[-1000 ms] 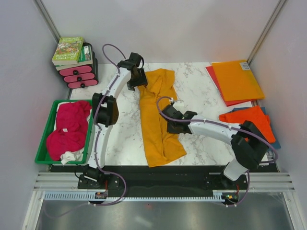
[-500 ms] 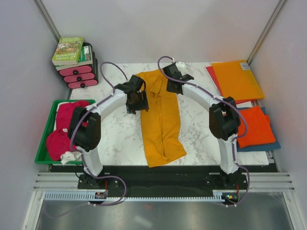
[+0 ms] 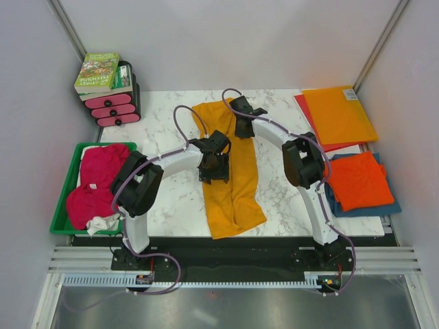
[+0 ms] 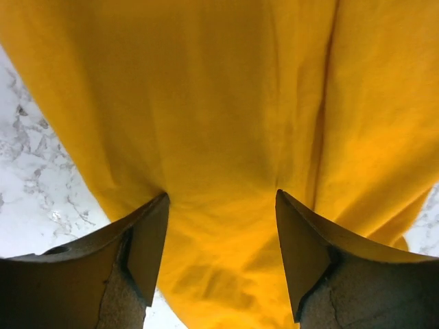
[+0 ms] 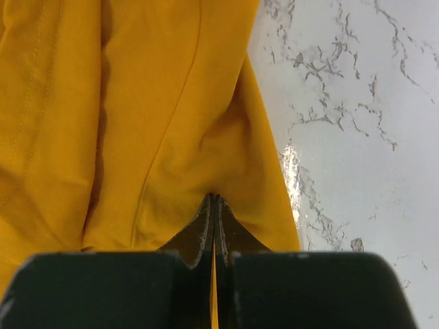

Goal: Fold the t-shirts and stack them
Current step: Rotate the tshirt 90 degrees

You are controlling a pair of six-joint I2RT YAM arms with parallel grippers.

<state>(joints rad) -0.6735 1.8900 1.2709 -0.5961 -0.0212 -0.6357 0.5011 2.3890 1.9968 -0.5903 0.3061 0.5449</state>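
A golden-orange t-shirt lies as a long folded strip down the middle of the marble table. My left gripper hovers open over its middle; in the left wrist view the jaws stand wide apart just above the cloth, holding nothing. My right gripper is at the shirt's far end, shut on a pinch of the cloth near its right edge, with the shirt spread ahead of it. A red-orange shirt lies folded on a blue one at the right. Magenta-pink shirts fill the tray.
A green tray stands at the left edge. Stiff orange and red sheets lie at the back right. Books on pink drawers stand at the back left. Bare marble shows between the shirt and the right stack.
My left gripper moved from the shirt's far left corner toward its middle. My right gripper went from the shirt's middle to its far end and came slightly nearer. The shirt's far end looks a little wider.
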